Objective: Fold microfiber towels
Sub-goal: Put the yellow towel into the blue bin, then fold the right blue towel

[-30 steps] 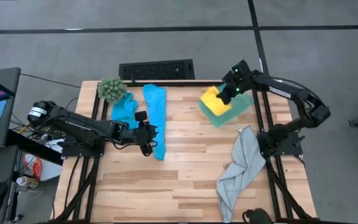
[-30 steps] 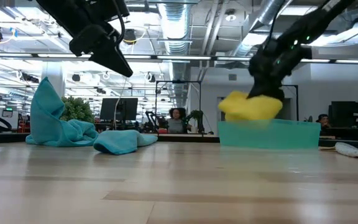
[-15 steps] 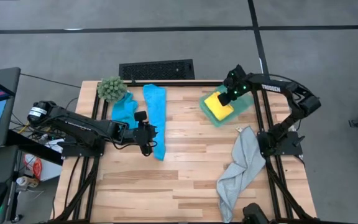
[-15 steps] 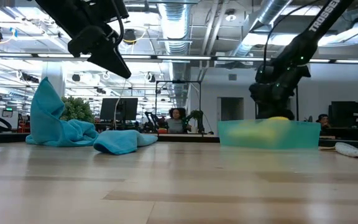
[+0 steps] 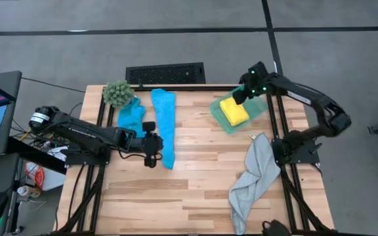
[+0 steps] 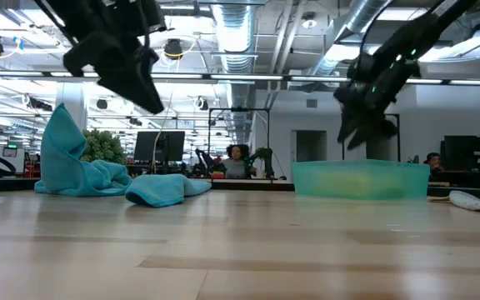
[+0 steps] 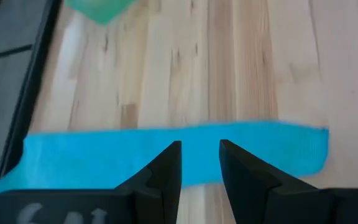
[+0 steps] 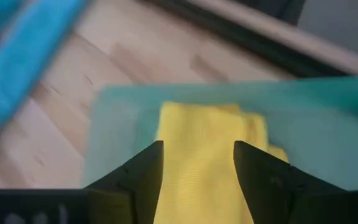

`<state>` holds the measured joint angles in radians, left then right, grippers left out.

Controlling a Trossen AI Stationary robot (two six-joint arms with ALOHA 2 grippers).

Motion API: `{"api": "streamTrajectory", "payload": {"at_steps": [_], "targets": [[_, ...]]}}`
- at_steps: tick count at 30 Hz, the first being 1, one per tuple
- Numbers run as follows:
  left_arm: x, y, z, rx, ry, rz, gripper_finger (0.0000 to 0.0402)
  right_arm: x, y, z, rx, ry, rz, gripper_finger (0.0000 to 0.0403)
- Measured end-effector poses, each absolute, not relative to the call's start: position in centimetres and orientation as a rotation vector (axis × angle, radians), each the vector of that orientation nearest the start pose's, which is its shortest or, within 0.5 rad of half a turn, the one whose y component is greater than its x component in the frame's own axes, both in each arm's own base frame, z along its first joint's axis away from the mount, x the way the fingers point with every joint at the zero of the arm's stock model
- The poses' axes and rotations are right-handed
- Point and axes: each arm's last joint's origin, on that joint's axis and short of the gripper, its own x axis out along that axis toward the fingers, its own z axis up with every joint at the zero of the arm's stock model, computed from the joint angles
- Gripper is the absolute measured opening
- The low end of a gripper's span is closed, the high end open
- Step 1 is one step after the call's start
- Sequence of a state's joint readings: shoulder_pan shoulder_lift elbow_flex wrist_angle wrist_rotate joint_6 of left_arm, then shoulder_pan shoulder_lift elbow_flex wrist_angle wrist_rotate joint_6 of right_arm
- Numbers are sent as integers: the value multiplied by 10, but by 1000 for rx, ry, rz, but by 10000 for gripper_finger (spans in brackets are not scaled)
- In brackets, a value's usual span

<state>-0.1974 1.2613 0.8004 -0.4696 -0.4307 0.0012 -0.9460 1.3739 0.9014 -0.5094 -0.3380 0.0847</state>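
Note:
A folded yellow towel (image 5: 233,111) (image 8: 210,143) lies flat inside the translucent green bin (image 5: 260,109) (image 6: 361,180) at the far right. Just above it my right gripper (image 5: 242,96) (image 6: 365,133) (image 8: 197,162) hangs open and holds nothing. A bright blue towel lies as a long strip (image 5: 165,124) (image 7: 73,155) on the table. Over its near half my left gripper (image 5: 155,149) (image 6: 144,92) (image 7: 201,158) hovers, open and well clear of it. A second blue towel (image 5: 131,115) (image 6: 73,167) lies crumpled at the far left. A pale grey towel (image 5: 251,174) lies rumpled at the right edge.
A fuzzy green ball plant (image 5: 118,94) stands at the far left corner beside the crumpled blue towel. A black grille (image 5: 165,73) lies just beyond the far edge. Bare wood (image 5: 195,190) stretches across the middle and near part of the table.
My right gripper has gone down into the bin with the yellow towel, opened and let go, then risen above it. The towel now lies flat in the bin. My left gripper has turned a little where it hangs.

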Motion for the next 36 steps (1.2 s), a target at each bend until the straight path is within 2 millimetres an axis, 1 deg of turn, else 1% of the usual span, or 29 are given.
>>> {"api": "streamTrajectory", "payload": {"at_steps": [2, 4, 6, 8, 10, 13, 17, 20, 24, 27, 29, 31, 33, 34, 36], "targets": [[239, -38, 222, 256, 872, 211, 102, 166, -199, 242, 637, 727, -578, 220], [238, -44, 214, 215, 839, 178, 102, 171, -183, 255, 594, 690, -531, 218], [234, -51, 201, 207, 818, 130, 102, 179, -165, 266, 553, 668, -467, 217], [227, -56, 185, 242, 802, 93, 102, 189, -146, 272, 509, 659, -411, 215], [223, -61, 175, 277, 754, 79, 102, 198, -129, 276, 461, 667, -394, 214], [220, -66, 167, 290, 667, 47, 103, 212, -107, 277, 395, 681, -378, 213], [222, -73, 156, 330, 647, -43, 115, 224, -87, 274, 354, 708, -345, 212], [228, -77, 145, 346, 696, -97, 136, 230, -77, 271, 350, 722, -326, 212], [243, -83, 131, 402, 760, -114, 172, 234, -71, 270, 340, 719, -321, 212], [257, -87, 121, 485, 797, -73, 193, 235, -70, 271, 347, 714, -319, 212], [264, -88, 113, 513, 838, -41, 200, 235, -70, 270, 354, 715, -321, 212], [269, -88, 108, 518, 866, 14, 201, 235, -69, 270, 359, 716, -320, 212], [272, -88, 102, 504, 897, 59, 191, 235, -68, 270, 368, 719, -321, 212], [273, -88, 102, 491, 905, 73, 180, 235, -68, 270, 369, 719, -320, 212], [273, -88, 103, 471, 918, 73, 145, 235, -66, 270, 372, 720, -317, 212]]}}
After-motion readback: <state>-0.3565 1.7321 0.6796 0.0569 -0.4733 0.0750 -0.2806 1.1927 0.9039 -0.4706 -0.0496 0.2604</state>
